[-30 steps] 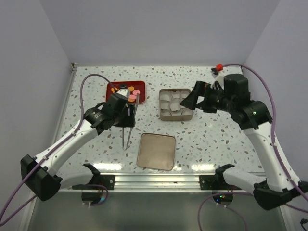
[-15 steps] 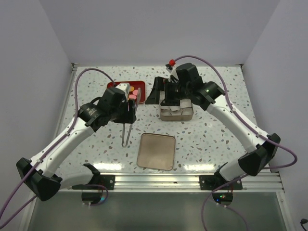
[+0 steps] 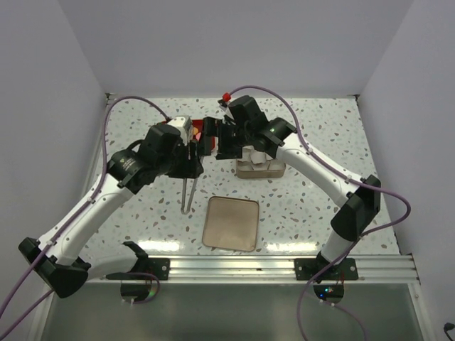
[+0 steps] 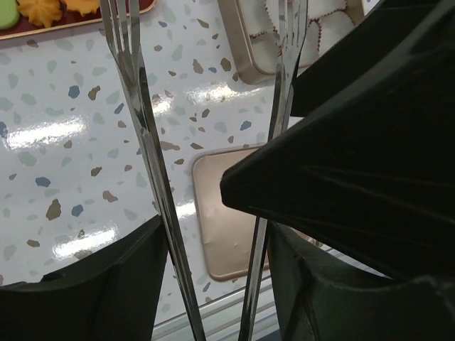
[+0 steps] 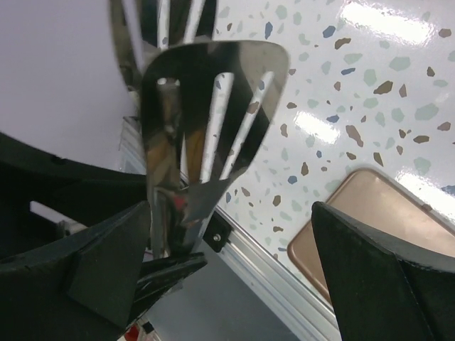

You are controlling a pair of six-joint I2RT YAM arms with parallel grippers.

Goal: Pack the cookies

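Note:
Only a green and some orange cookies (image 4: 39, 8) show, on the red tray (image 4: 85, 21) at the top left of the left wrist view. In the top view both grippers cover most of that tray. My left gripper (image 3: 190, 160) (image 4: 213, 234) is shut on metal tongs (image 3: 186, 195) (image 4: 142, 121), one finger pressing each arm, with the forked tips towards the tray. My right gripper (image 3: 215, 141) (image 5: 231, 213) hangs open right beside it, with the tongs' slotted tip (image 5: 213, 106) just in front of its jaws, nearer the left finger (image 5: 92, 270). Nothing is in its grasp.
A metal tin (image 3: 259, 169) (image 4: 249, 50) lined with white paper cups stands right of the tray, partly under my right arm. Its flat lid (image 3: 231, 223) (image 4: 224, 213) (image 5: 355, 220) lies nearer the front. An aluminium rail (image 3: 234, 264) runs along the near edge.
My right arm has swung left from beyond the tin to hang over the tray, close to the left gripper. The left gripper shifted slightly farther back with the tongs.

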